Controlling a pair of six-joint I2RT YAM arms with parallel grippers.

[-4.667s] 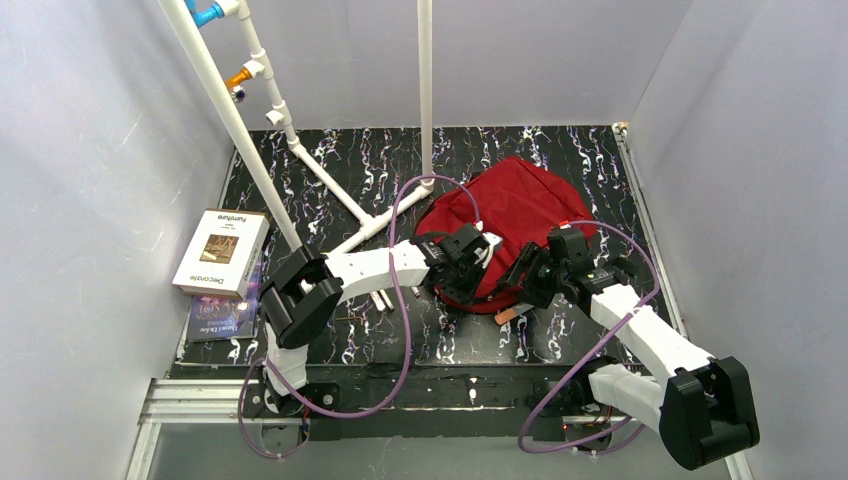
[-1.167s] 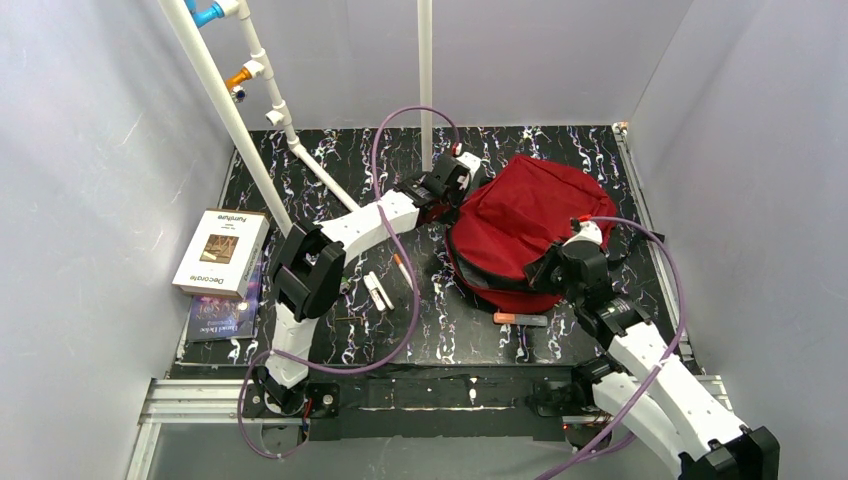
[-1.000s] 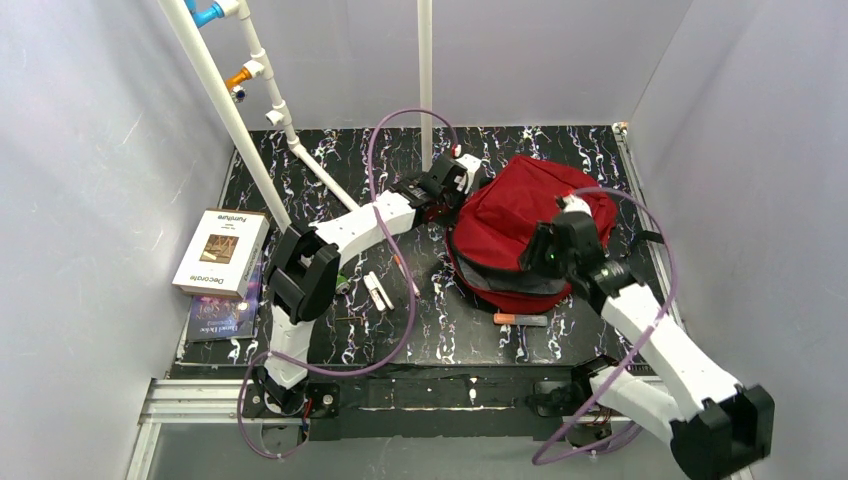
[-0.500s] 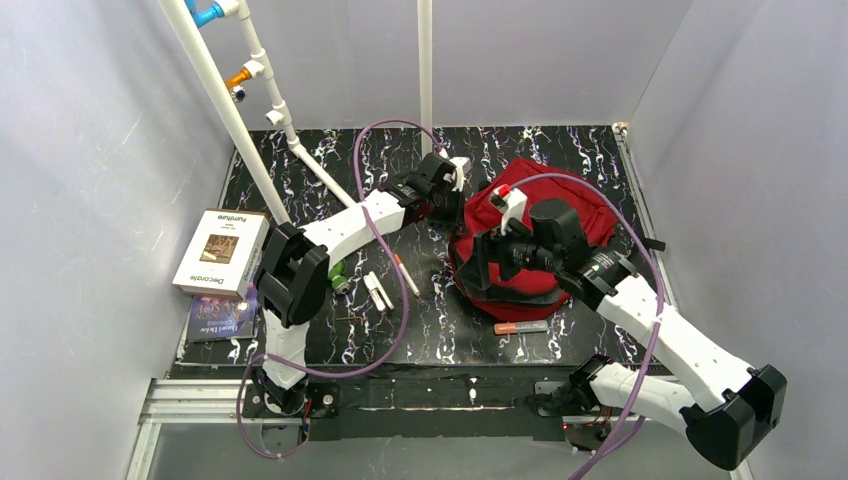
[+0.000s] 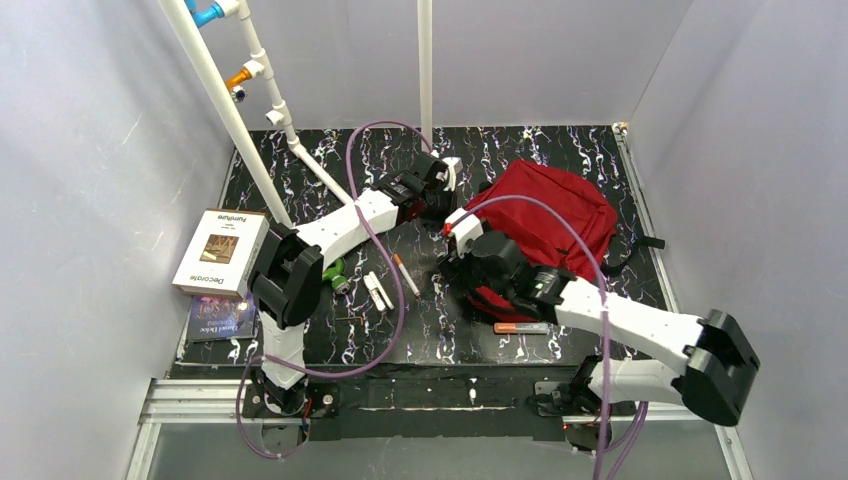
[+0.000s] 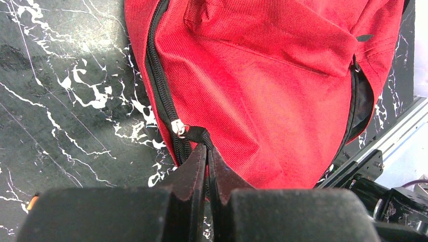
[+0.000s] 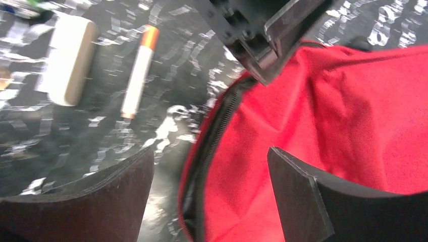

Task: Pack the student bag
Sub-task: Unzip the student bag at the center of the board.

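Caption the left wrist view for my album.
The left gripper pinches the zip pull of the student bag on the marbled table.

The left arm (image 5: 345,222) and the right arm (image 5: 625,322) look alike: smooth white link shells joined by chunky black joint housings. A thin purple cable (image 5: 402,300) runs along the left one, and a second purple cable (image 5: 601,300) along the right. A white block (image 5: 463,228) with a small red spot sits at the right wrist. The left gripper (image 6: 206,148) has matt black fingers tapering to thin wedge tips. The right gripper (image 7: 209,151) has flat, black, blade-like fingers (image 7: 298,196). The black bases (image 5: 285,398) are bolted at the worktop's (image 5: 470,350) near edge.
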